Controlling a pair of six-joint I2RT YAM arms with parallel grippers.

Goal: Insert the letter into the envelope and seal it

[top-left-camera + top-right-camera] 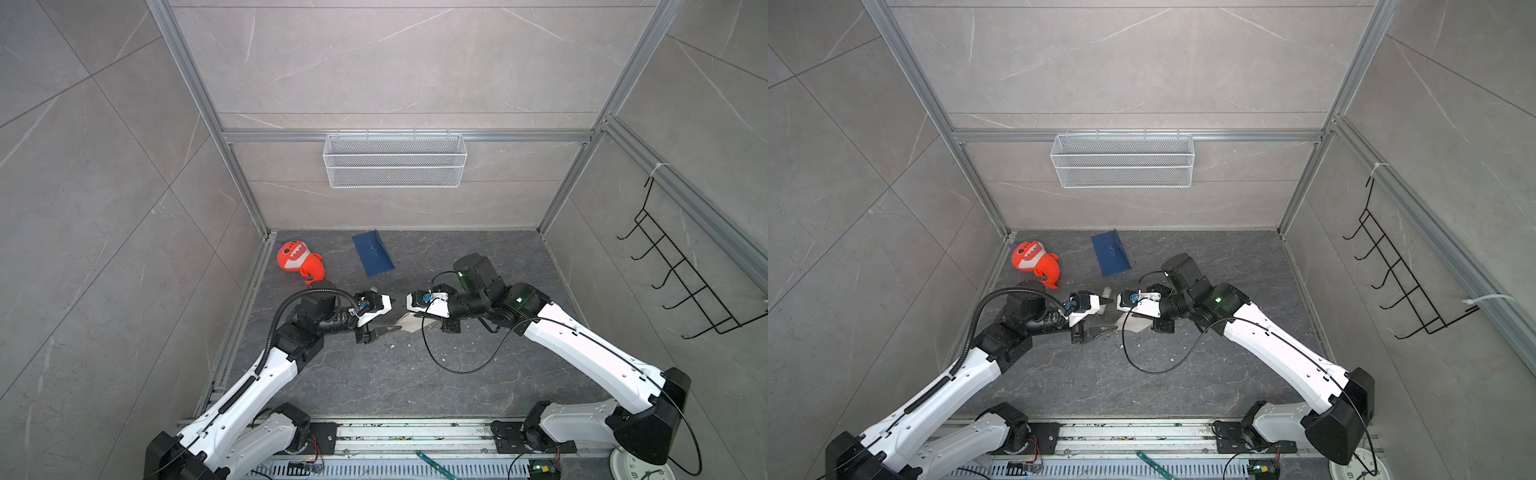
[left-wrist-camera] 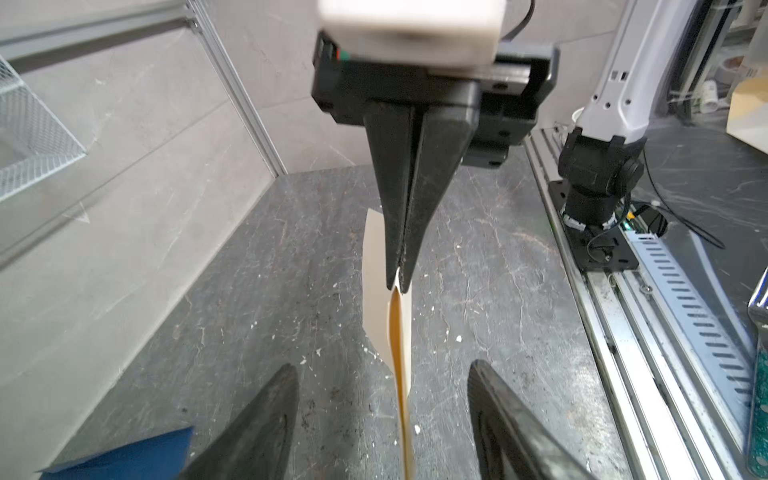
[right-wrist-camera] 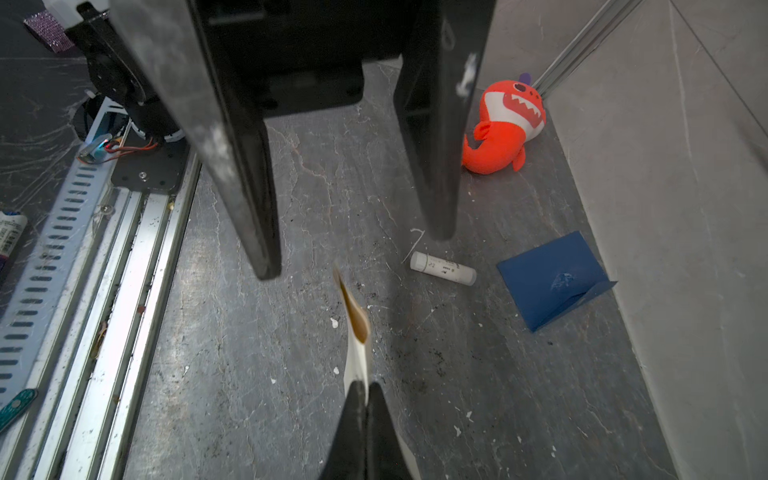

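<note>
My right gripper pinched the folded letter well apart from the envelope, edge-on, markings hidden; my left gripper stood spread. Scuffed dark marbled desk, grey tiled walls.

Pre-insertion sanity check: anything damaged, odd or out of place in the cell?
The envelope has a pale scuffed patch near its flap. An orange shark plush sits in the back left corner, unrelated to the job. White flecks litter the table. The letter hangs pinched in the right gripper.

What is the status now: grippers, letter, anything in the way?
Right gripper shut on folded letter. Left gripper open around its free end. Glue stick lies between letter and envelope.
</note>
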